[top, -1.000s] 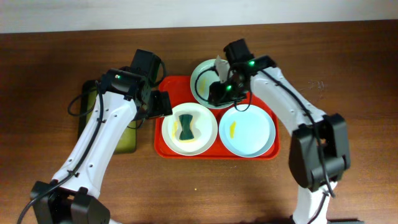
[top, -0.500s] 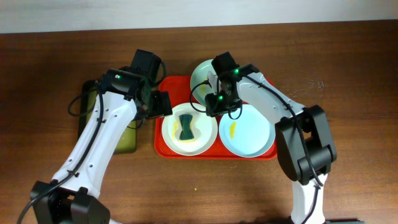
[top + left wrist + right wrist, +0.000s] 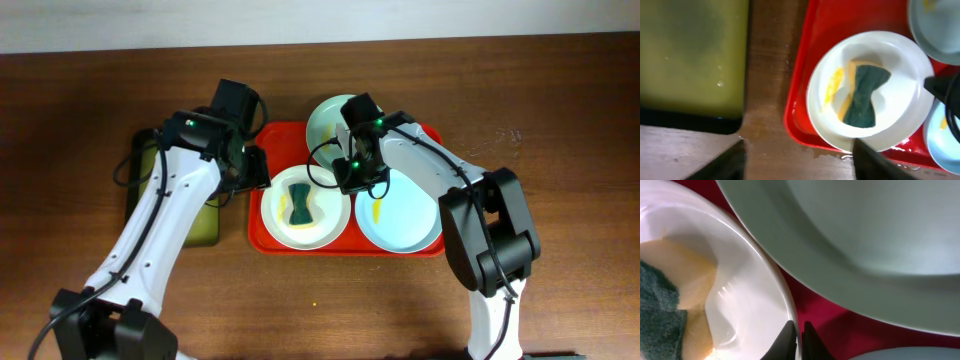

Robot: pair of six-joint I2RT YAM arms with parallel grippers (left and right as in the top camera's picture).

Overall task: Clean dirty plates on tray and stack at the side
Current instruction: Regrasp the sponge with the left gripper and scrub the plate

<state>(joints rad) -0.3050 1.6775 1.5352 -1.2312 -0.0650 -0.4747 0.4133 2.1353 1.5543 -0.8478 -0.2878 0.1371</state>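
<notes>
— How many plates do you count?
— Three; a white plate [image 3: 322, 225], a mint green plate [image 3: 326, 120] and a light blue plate [image 3: 405, 215]; all on the one red tray [image 3: 350, 246], which lies in the middle of the brown table [image 3: 560, 120].
— Where does each sit?
— The white one is at the near left and the light blue at the near right, their rims just beside each other; the mint green one is at the far edge, part of it lying out over the tray's rim.
— Anything in them?
— One sponge [image 3: 862, 95], green over yellow and pinched at the waist, lies in the white plate; one yellow smear [image 3: 835, 82] is beside it on the same plate; a second yellow streak [image 3: 375, 208] marks the light blue one; a third mark is on the mint green one.
— And another tray?
— One black tray [image 3: 205, 228] with an olive-green inside; it lies left of the red one and apart from it, partly under the left arm.
— The two pincers?
— The left gripper [image 3: 799, 152] is released; its fingers stand wide apart over the red tray's left rim and the white plate's left side, with nothing between them. The right gripper [image 3: 799, 339] is clenched; its two fingertips sit almost together at the white plate's rim, close to the mint green plate; the rim looks nipped between them.
</notes>
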